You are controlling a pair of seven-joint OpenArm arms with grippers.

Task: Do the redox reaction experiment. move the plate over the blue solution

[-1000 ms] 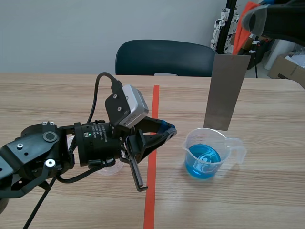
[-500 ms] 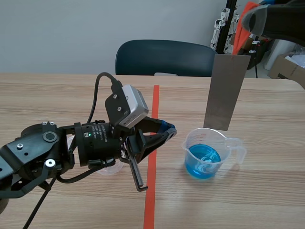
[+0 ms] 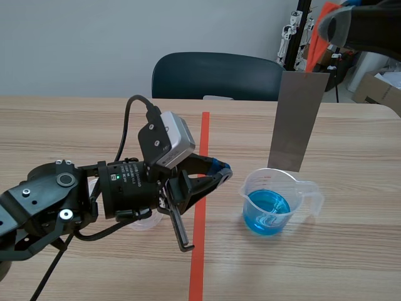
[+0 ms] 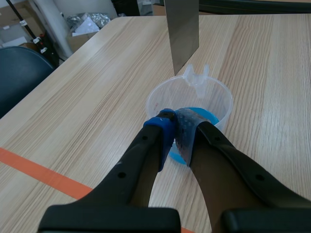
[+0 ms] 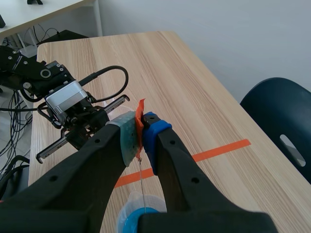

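In the scene view a dark chair (image 3: 216, 75) stands behind the table's (image 3: 75, 125) far edge. The left gripper (image 3: 220, 170) lies low near the middle, its fingers squeezed together on nothing. The grey plate (image 3: 297, 119) hangs upright, its bottom just above the rim of the clear cup (image 3: 250, 188) of blue solution (image 3: 266, 212). In the left wrist view the cup sits just ahead of the closed fingers. In the right wrist view the right gripper (image 5: 141, 127) pinches the orange strip the plate hangs from.
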